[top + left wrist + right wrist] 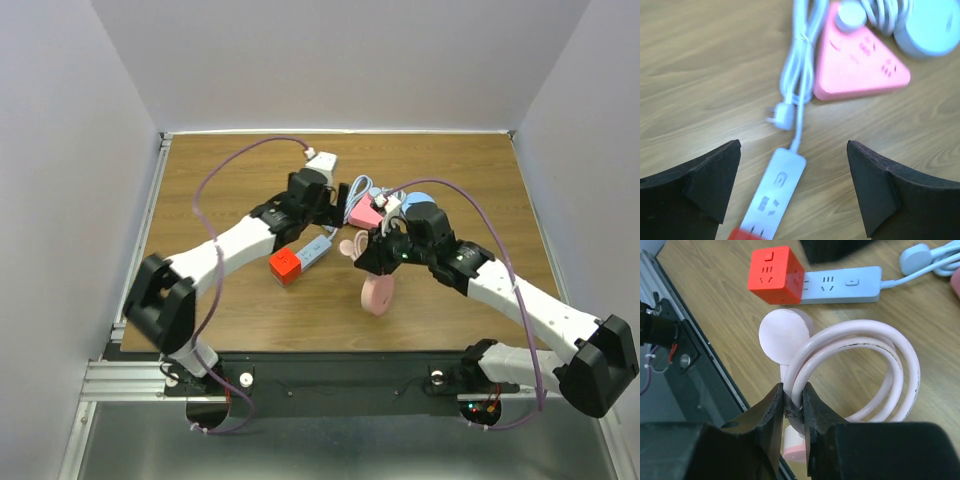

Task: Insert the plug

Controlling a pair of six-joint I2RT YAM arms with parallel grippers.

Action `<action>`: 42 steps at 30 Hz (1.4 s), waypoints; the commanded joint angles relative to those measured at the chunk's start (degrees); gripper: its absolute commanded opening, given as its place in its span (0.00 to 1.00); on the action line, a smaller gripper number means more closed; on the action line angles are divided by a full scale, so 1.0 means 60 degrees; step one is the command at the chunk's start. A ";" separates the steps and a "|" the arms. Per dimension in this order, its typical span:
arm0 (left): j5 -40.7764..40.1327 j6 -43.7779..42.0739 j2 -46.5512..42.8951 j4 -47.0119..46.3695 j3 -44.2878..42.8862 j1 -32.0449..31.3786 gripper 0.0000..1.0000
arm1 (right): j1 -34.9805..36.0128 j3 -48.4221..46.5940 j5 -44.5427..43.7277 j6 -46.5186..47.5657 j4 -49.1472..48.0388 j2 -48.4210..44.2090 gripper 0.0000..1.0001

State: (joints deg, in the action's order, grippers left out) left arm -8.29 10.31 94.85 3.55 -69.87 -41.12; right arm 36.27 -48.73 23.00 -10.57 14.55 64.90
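My right gripper is shut on a coiled pink cable and holds it above the table; in the top view this gripper is at mid-table. A round pink disc on that cable hangs past the fingers, and a pink piece shows below them. My left gripper is open and empty above a white power strip; in the top view it is left of the pink triangular strip. The strip's white plug lies loose on the wood.
A red socket cube sits on the near end of the white strip. A pale blue round unit lies behind the right wrist. A white piece on a purple cable is part of my left arm. A pink round unit hangs from the cable in my right gripper.
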 commanded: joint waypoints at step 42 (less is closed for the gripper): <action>-0.1079 0.4948 -0.5159 0.0683 0.5536 0.1096 0.98 | 0.1528 -0.1854 -0.1153 -0.2091 -0.3567 0.4812 0.00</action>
State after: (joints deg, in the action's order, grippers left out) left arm -15.86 39.97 64.51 11.05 -37.54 -35.81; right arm 45.04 -57.25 17.19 -22.55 -2.20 92.90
